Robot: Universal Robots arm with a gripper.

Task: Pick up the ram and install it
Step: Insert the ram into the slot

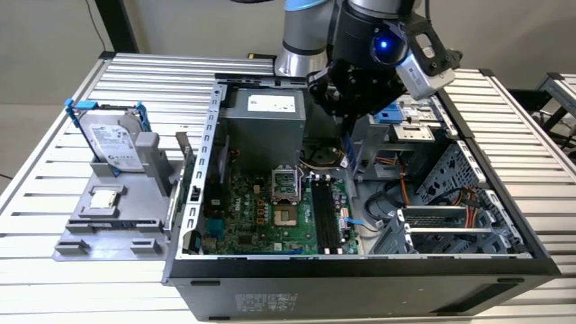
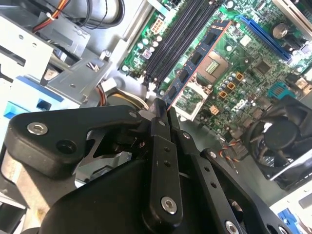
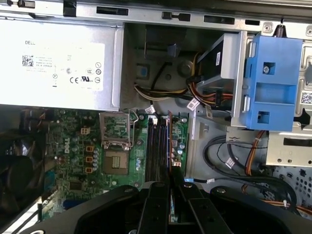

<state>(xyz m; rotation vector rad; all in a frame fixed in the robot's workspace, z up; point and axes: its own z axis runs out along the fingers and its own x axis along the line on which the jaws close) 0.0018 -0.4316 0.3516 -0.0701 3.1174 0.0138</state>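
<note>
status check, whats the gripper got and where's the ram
Gripper shut on ram, stick edge-on between fingers. Held above motherboard, over the black slots, not seated. Nothing blocking the slots.

In both wrist views the near end of the ram (image 2: 195, 58) (image 3: 170, 141) is hidden between the black fingers (image 2: 161, 146) (image 3: 156, 204) of the pincer (image 2: 165, 114) (image 3: 170, 187). In the exterior view the pincer's tip can be made out below the arm's head (image 1: 369, 61). The computer case (image 1: 360, 283) ends just above that view's lower edge.
</note>
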